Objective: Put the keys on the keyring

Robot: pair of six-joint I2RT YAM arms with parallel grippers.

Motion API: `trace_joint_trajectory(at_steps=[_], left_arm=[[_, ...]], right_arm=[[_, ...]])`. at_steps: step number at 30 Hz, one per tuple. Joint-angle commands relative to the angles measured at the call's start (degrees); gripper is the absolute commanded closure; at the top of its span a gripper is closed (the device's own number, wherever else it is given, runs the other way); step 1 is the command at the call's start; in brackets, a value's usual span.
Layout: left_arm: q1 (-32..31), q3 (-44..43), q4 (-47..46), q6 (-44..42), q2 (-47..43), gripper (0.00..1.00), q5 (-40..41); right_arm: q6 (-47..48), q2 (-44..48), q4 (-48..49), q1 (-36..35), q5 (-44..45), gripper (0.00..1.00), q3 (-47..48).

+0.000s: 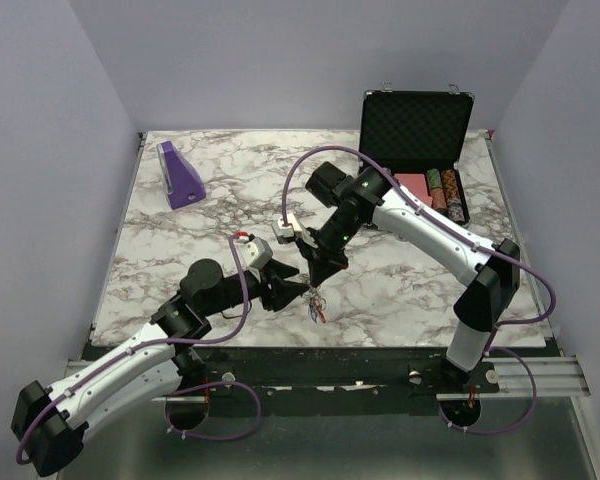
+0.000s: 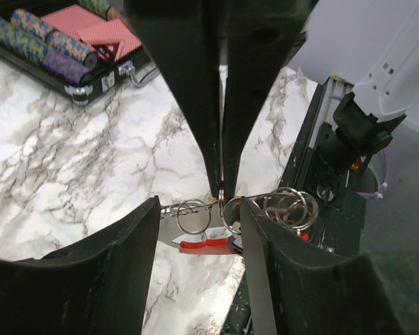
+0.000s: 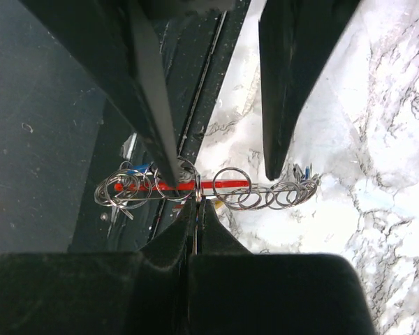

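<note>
We see the right gripper (image 1: 314, 283) pinched shut on the keyring (image 1: 316, 308), which hangs from its tips over the near edge of the marble table (image 1: 180, 250). The left gripper (image 1: 300, 292) has its jaws apart on either side of part of the bunch. Some of the rings and part of the red crescent (image 2: 204, 244) lie between its fingers, and we cannot tell whether either finger touches them.

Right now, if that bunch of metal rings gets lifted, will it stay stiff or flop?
Probably floppy: the keyring is many thin rings loosely linked, trailing either side of where the right gripper pinches it. Likely light, since that fingertip pinch seems to hold it up. The smooth wire may slip or swing.
</note>
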State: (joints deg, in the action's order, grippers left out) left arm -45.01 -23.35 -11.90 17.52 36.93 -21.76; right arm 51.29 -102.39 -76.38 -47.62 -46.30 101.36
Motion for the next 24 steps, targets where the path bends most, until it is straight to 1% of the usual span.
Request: trace_joint_trajectory(at_steps=[1,11,16,24], left_arm=[[0.19,-1.34,-0.93,0.85,2.53,0.45,-1.53],[0.19,-1.43,-2.43,1.11,3.85,0.54,-3.20],[0.19,-1.17,-2.51,1.11,3.59,0.63,-3.55],[0.19,-1.61,-0.93,0.76,5.00,0.64,-5.40]], right_arm=[[0.48,-1.15,-3.42,-0.99,2.01,0.99,2.52],[0.30,-1.76,-4.13,-1.52,2.53,0.99,2.79],[0.48,-1.94,-4.22,-1.60,2.27,0.99,2.79],[0.22,-2.11,-4.30,-1.69,1.74,0.99,3.14]])
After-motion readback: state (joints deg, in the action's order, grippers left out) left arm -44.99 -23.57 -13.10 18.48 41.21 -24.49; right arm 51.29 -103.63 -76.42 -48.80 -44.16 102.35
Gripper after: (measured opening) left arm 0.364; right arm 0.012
